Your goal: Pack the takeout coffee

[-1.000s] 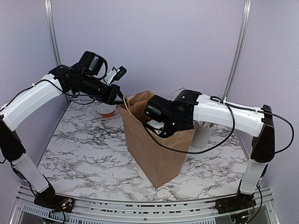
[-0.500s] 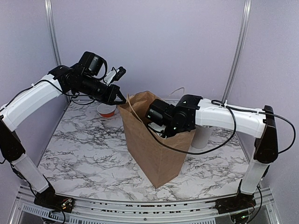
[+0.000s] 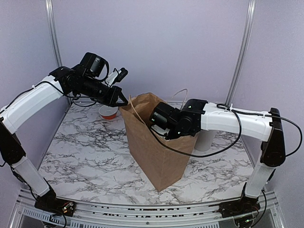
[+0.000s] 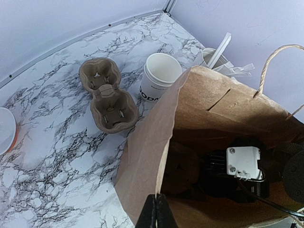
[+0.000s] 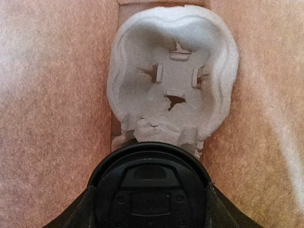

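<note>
1. The right gripper (image 5: 149, 205) is down inside the paper bag (image 3: 161, 147). Its fingers are set wide and closed around the takeout coffee (image 5: 150, 190).
2. Only the coffee's black lid (image 5: 150, 166) shows. It sits at the near end of the pulp cup carrier (image 5: 173, 80) lying on the bag's floor.
3. The left gripper (image 4: 156, 214) is pinched fully shut on the bag's left rim and holds the mouth open. It should hold there so the paper wall cannot fold in on the right arm.
4. The lid hides the cup's base, so I cannot tell whether it is seated in the carrier's near cell.
5. The safe approach is to lower the cup straight down and upright until it bottoms out. A sideways push would likely drag the light carrier or tilt the cup.
6. The ridge between the two cells looks ragged. The cup should not rest on it, and the far cell is empty.
7. To release, open only a little, then rise straight up without brushing the bag's walls.
</note>
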Controlling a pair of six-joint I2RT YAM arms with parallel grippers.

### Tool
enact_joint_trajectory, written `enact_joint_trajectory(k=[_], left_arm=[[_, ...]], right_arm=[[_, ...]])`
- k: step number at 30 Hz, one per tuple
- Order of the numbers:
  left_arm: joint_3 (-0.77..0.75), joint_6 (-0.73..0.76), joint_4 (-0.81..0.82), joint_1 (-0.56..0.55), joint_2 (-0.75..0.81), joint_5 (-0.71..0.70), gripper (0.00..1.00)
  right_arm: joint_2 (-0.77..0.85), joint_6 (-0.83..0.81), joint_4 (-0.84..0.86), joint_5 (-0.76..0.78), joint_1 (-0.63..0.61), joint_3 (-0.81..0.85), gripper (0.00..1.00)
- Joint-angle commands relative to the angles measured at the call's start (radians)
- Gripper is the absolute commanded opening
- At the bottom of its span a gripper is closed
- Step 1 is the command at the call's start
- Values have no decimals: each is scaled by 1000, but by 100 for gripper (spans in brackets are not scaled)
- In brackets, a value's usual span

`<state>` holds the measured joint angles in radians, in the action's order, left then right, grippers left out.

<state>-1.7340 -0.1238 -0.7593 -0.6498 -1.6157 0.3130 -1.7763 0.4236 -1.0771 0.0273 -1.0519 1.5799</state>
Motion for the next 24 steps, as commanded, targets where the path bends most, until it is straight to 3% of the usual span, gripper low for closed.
enact_joint_trajectory(k=[1,24], left_arm=[[11,-2,5,-1,23,-12,0],[10,-6,5,-1,18,-18,0]], right_arm=[[-18,17,-34,-3,-19,-49,50],[-9,1,-34,10,-49,38,50]])
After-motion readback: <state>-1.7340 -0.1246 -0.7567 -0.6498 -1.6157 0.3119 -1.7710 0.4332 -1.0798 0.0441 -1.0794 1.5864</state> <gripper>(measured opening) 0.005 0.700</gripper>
